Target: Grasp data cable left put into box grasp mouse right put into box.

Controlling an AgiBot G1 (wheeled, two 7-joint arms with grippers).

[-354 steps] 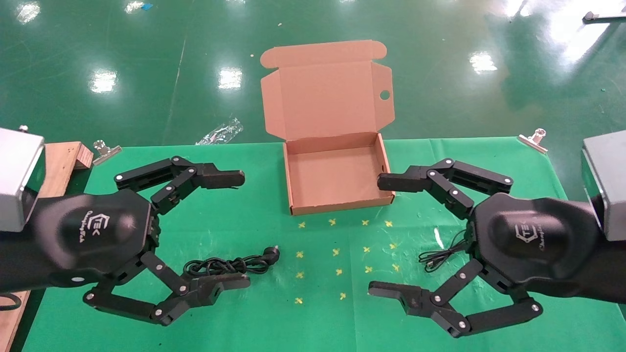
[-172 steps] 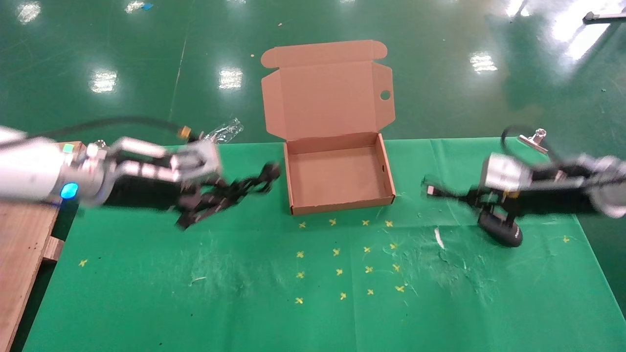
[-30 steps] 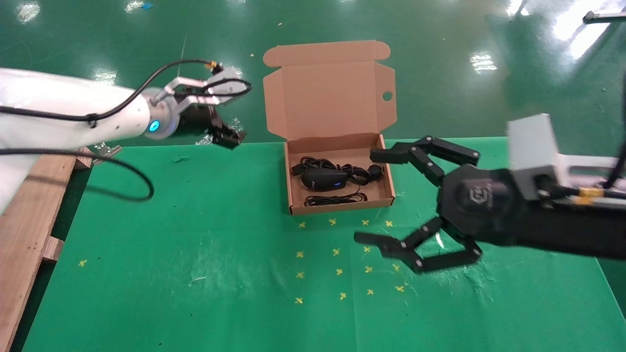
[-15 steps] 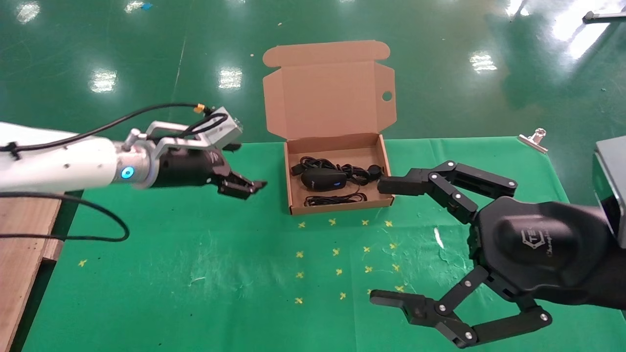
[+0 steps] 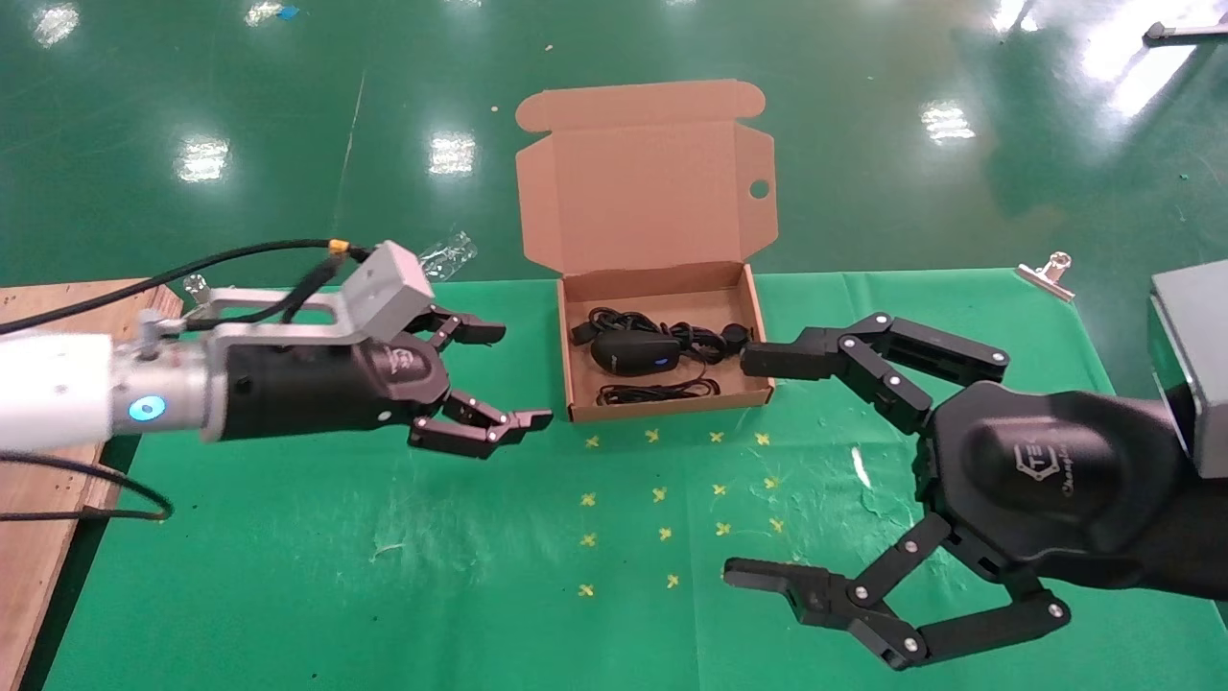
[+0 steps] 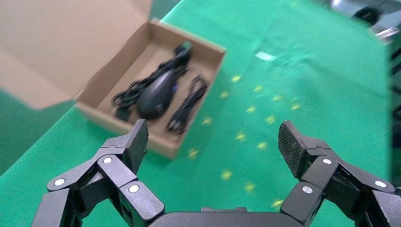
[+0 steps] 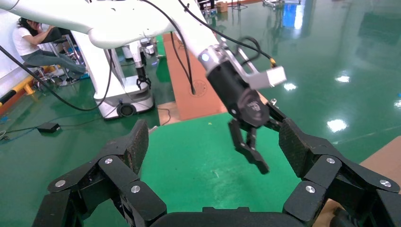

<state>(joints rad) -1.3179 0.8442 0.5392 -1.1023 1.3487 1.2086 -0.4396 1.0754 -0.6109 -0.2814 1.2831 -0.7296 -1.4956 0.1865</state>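
The brown cardboard box (image 5: 672,407) stands open at the table's back middle, its lid (image 5: 643,192) upright. Inside lie the black mouse (image 5: 633,353) with its blue light, its thin cord (image 5: 660,391), and the thicker data cable (image 5: 696,336) with its plug at the right wall. The left wrist view shows the box (image 6: 118,124), the mouse (image 6: 157,88) and the cable (image 6: 130,92). My left gripper (image 5: 504,376) (image 6: 213,139) is open and empty, just left of the box. My right gripper (image 5: 750,465) (image 7: 213,142) is open and empty, front right of the box.
A wooden board (image 5: 38,518) lies along the table's left edge. Binder clips (image 5: 1046,272) (image 5: 197,288) hold the green cloth at the back corners. Yellow cross marks (image 5: 662,533) dot the cloth in front of the box. A plastic wrapper (image 5: 441,254) lies on the floor behind.
The cable and mouse, once on the table, now lie in the box. My left gripper has come from the back left down beside the box. My right gripper holds still.
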